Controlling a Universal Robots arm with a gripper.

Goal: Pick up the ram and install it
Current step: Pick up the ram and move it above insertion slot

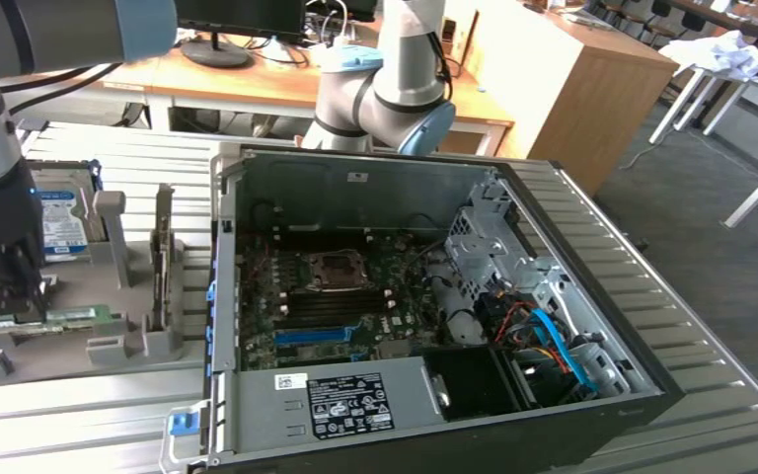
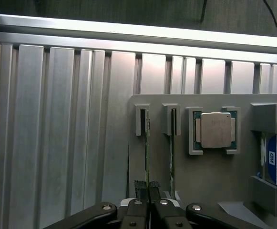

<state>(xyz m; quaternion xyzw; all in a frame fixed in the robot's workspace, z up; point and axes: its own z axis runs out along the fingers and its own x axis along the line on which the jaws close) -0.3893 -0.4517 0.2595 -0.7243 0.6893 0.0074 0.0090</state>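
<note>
Gripping the ram [image 2: 147, 143] edge-on, tool [image 2: 148, 184] closed tight on it (stick seated in grey holder [image 2: 210, 186])

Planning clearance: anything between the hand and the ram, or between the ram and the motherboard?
Nothing at the grasp: the hand is shut on the ram. Between holder and motherboard stands the case wall; nothing visible covers the board.

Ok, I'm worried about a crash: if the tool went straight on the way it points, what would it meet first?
The ram, standing on edge in the grey holder: the tool is shut on its edge. Pushing on would likely press the stick into the holder, though depth is unclear.
</note>
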